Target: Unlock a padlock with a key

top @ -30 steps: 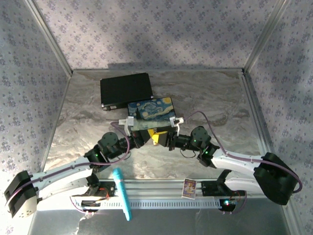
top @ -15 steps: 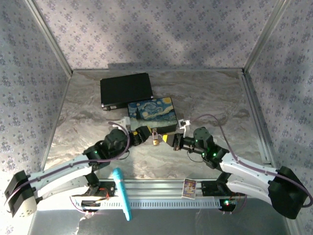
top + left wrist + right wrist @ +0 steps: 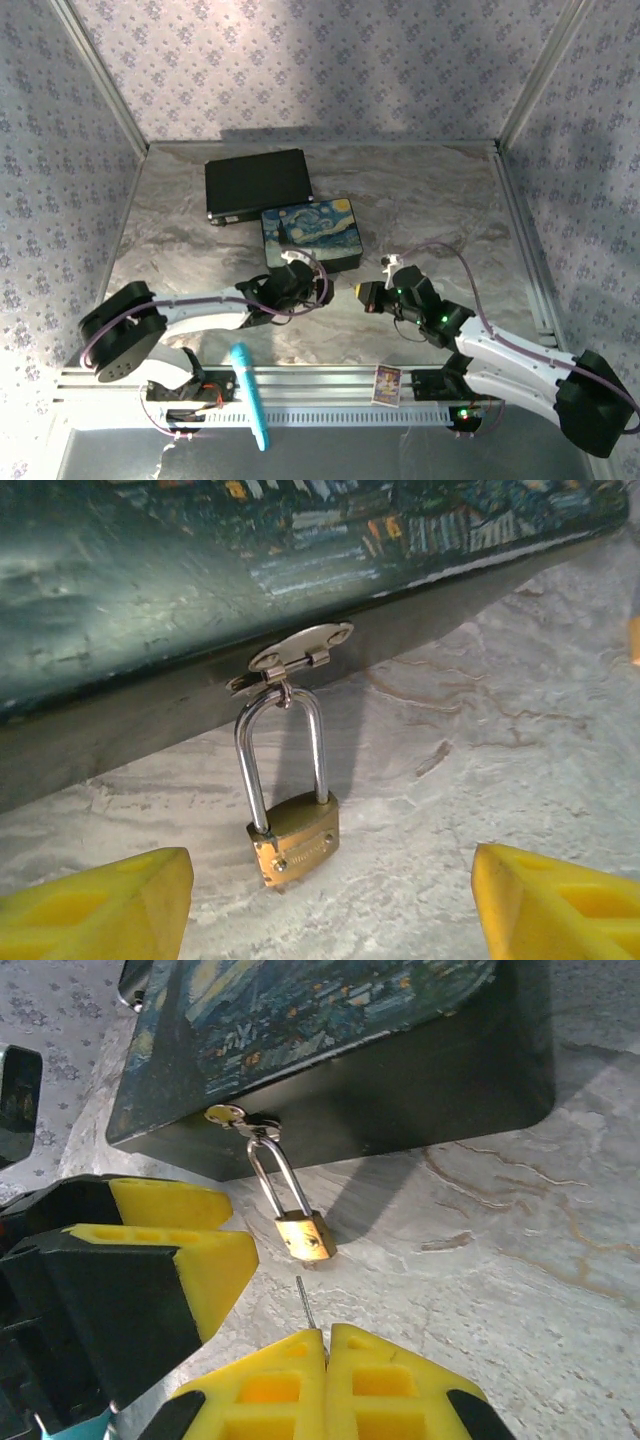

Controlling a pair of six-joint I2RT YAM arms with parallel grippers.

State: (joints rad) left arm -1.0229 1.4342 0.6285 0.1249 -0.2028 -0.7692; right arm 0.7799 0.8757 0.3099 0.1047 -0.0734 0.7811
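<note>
- Left gripper [image 3: 325,908] has slid right along the box [image 3: 310,232] front since half a second ago, with its arm folded in closer. The right gripper [image 3: 325,1345] has backed off slightly.
- Padlock [image 3: 296,840] hangs by its shackle from the hasp [image 3: 298,650] on the box front, its body tilted and down at the table [image 3: 480,780].
- Key [image 3: 305,1305] juts from the right gripper's pinched fingertips, with its tip towards the padlock, near it but apart.
- Left gripper is spread wide and holds nothing, one fingertip on either side of the padlock.
- Black case [image 3: 257,182] lies behind the box.
- Teal pen [image 3: 250,395] lies at the near rail.
</note>
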